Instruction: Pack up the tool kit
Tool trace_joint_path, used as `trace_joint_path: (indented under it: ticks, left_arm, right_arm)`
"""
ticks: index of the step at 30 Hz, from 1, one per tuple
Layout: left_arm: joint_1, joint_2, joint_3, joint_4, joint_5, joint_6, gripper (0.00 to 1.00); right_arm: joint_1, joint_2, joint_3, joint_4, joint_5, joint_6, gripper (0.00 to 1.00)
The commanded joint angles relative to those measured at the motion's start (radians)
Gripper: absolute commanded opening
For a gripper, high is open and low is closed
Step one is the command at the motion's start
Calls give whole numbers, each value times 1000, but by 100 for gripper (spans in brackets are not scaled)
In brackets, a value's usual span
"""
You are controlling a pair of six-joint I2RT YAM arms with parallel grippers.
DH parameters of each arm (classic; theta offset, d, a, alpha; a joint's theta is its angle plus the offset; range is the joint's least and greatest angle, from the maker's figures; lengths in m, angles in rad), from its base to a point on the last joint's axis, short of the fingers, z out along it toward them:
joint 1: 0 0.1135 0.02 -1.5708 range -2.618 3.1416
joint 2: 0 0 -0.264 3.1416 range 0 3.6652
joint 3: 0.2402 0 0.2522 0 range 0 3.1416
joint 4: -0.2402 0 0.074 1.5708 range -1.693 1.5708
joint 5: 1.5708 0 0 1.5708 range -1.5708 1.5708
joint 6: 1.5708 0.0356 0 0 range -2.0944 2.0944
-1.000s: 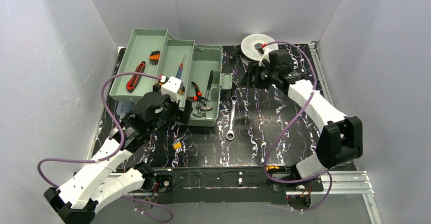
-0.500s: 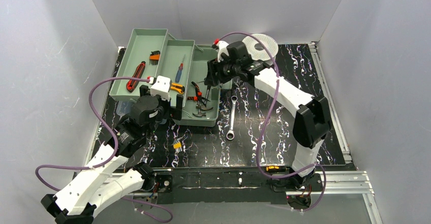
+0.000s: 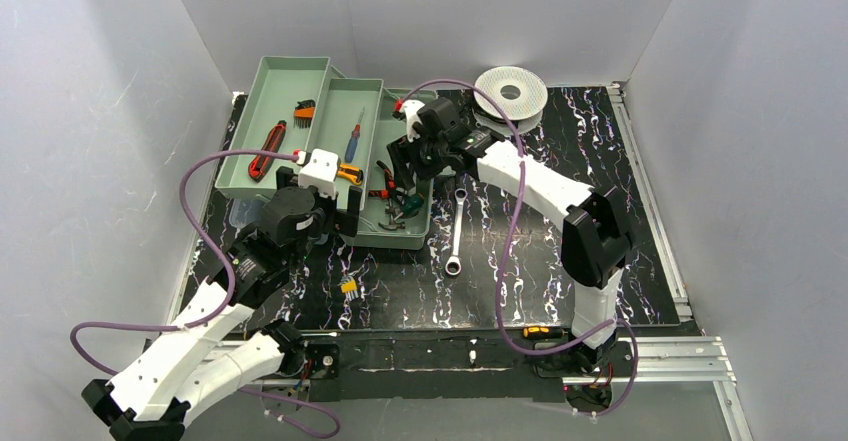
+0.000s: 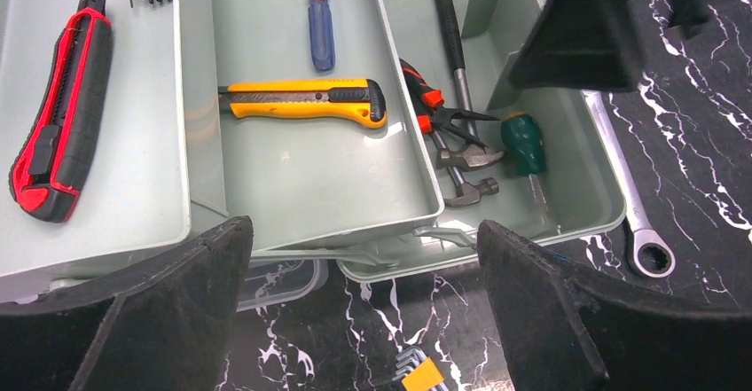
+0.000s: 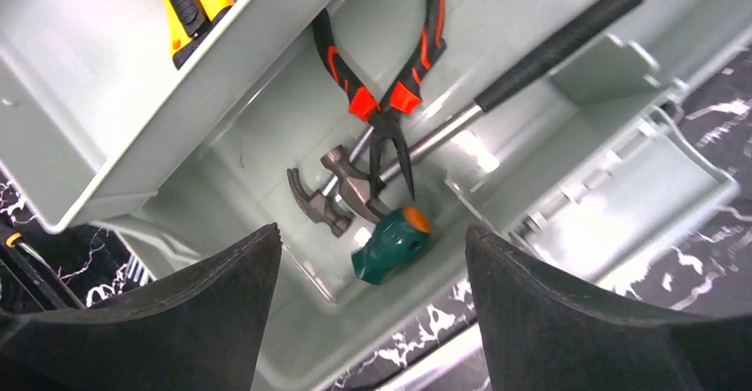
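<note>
Right gripper (image 5: pixel 371 233) jaws spread over the toolbox (image 3: pixel 404 240). Green-handled screwdriver (image 5: pixel 390 242) lies just released below them, against the hammer (image 5: pixel 341 191) head. Left gripper (image 4: pixel 362 228) jaws spread, empty, at toolbox's near edge.

Robotics lab test cell: black marbled table (image 3: pixel 400 291) walled by plain grey panels (image 3: pixel 100 111), left arm (image 3: pixel 190 346) and right arm (image 3: pixel 540 186) bolted to a metal rail (image 3: pixel 680 356) at its near edge.

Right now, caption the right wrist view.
Open right gripper hovers over toolbox holding pliers, hammer and green-handled screwdriver.
</note>
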Motion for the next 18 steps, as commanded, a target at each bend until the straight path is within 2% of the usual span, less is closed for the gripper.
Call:
trace_joint_path:
  ticks: [1,7,11,15,18]
  left_arm:
    - [-4,5,-2,4,-9,16,98]
    - [-2,9,-5,13,11,30,98]
    - [-2,13,-3,7,46,36,98]
    - [-2,1,0,-7,139,67,98]
    - [-1,-11,-4,28,179,15,98]
  right_arm:
    - [-5,-164,-42,64,61,-8,84]
    - [-24,-235,-73,29,188,36,82]
    - [-64,-291,-148,37,250,156,80]
    - [-79,-338,-193,-53,340,304,80]
    - [-79,-425,-318,-11,352,348,80]
